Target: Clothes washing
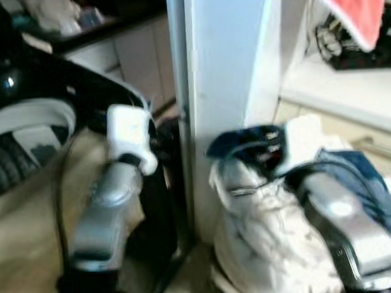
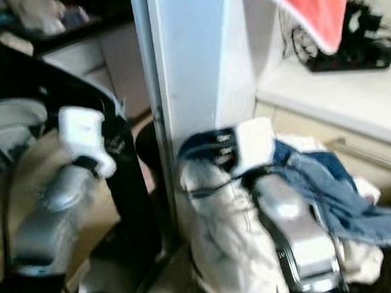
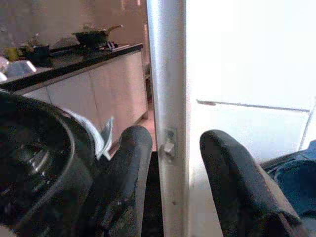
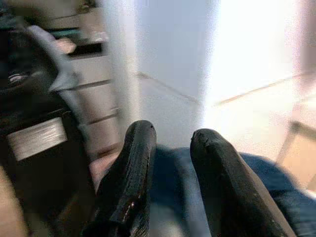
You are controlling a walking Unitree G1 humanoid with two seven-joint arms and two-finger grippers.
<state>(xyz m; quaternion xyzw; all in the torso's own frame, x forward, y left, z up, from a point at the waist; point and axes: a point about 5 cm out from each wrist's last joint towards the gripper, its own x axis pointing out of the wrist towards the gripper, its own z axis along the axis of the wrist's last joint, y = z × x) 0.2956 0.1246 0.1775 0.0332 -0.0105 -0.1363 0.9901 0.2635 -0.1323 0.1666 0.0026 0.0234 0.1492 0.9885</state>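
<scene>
Two arms reach forward, and everything is a bit blurred. Far left, a dark round washer door (image 1: 20, 132) with a pale rim stands swung open, and behind it runs a dark worktop (image 3: 74, 59) over pale cabinets, a pan (image 3: 94, 35) sitting on top. The left gripper (image 3: 170, 163) is up by the washer, its white wrist housing raised; its wrist view shows the two black fingers (image 3: 126, 177) released, parted with a clear gap, straddling the edge of a white door (image 1: 225, 84) that stands upright in the middle of the scene. A small latch (image 3: 169, 147) sits on that door edge, right between the fingers. Right of the door, low down, lies the clothes pile (image 1: 262, 236): a crumpled white garment in front, a dark blue piece on top next to the door, and blue denim (image 2: 333, 190) spilling off to the right. The right arm lies across the pile, and the right gripper (image 4: 170, 168) has its fingers close together, pinching a fold of blue cloth between them. Upper right, a red towel (image 1: 353, 1) hangs above a white shelf (image 1: 352, 88), where dark tangled cables (image 2: 349, 42) lie.
</scene>
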